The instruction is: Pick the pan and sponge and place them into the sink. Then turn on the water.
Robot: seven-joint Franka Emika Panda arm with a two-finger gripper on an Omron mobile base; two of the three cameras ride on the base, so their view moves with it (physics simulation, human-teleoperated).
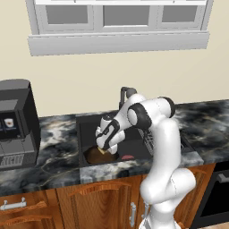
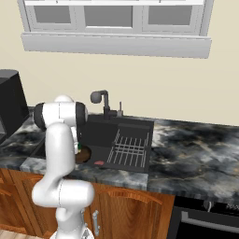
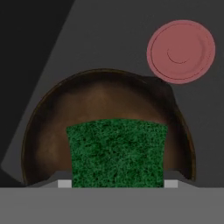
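Reaching down into the sink [image 1: 89,123] at centre frame in the left base view, the gripper [image 1: 106,151] hangs just over the pan [image 1: 94,155], a sliver of yellow sponge [image 1: 103,151] between its fingers; faucet [image 1: 125,94] behind the arm.

Right base view: arm at left covers the hand; pan's edge [image 2: 84,154] peeks beside it, red drain [image 2: 99,163] just right, wire rack [image 2: 130,148] further right.

Hand view: green sponge [image 3: 117,151] at lower centre, clamped between both fingertips, brown pan [image 3: 105,100] directly beneath, drain [image 3: 180,51] at upper right, on the black basin floor.
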